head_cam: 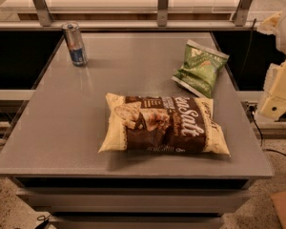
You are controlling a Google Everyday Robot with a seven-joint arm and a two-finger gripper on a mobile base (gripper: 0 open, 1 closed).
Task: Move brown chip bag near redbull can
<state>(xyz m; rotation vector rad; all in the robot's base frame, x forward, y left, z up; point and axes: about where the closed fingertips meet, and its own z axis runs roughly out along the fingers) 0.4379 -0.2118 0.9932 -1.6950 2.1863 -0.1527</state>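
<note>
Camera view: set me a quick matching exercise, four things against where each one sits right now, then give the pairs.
Things
1. brown chip bag
2. redbull can
3. green chip bag
4. gripper

Places
A. standing upright at the far left corner of the table
B. off the table, past its right edge
C. lying flat near the front edge, about the middle
D. lying on the far right part of the tabletop

Pairs: 1-C, 2-A, 3-D, 4-B
</note>
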